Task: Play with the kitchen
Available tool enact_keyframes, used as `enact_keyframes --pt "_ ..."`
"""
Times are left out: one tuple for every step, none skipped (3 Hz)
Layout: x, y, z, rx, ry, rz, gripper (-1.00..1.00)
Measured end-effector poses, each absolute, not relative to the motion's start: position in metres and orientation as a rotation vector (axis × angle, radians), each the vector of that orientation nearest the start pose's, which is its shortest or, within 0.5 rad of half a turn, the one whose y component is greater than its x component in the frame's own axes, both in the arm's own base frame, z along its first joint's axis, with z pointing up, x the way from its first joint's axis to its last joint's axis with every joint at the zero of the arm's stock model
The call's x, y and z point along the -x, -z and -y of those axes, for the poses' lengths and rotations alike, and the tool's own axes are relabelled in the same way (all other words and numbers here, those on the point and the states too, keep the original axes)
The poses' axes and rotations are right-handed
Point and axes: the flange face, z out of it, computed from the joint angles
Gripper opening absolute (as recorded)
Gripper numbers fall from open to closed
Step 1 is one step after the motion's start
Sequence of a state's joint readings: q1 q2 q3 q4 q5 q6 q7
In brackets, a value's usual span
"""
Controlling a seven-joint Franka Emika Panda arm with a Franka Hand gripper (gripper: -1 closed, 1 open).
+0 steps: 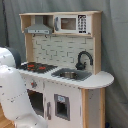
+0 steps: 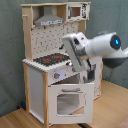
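One arm (image 2: 95,45) reaches across the front of the kitchen (image 1: 65,75), its wrist dropping toward the counter beside the hob (image 2: 50,60); the gripper (image 2: 90,74) hangs just past the counter's front edge, and the fingers are spread. The kitchen stands on a wooden floor (image 2: 15,117) against a grey curtain, filling the middle of both exterior views. The step in hand looks like an approach to the front panel or knobs (image 2: 56,76), with no contact visible. Next it probably needs a slow descent toward a knob or the oven door (image 2: 67,102). Room is tight under the hood (image 2: 50,21) and beside the faucet (image 1: 84,59); open space lies in front of the oven.
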State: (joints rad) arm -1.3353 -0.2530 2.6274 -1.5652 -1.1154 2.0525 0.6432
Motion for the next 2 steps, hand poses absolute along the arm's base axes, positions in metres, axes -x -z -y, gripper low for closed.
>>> enact_keyframes --pt "-0.173 -0.547 -0.644 2.557 1.931 1.574 1.00" --pt "-0.154 -0.513 -0.650 2.526 1.972 1.523 1.00"
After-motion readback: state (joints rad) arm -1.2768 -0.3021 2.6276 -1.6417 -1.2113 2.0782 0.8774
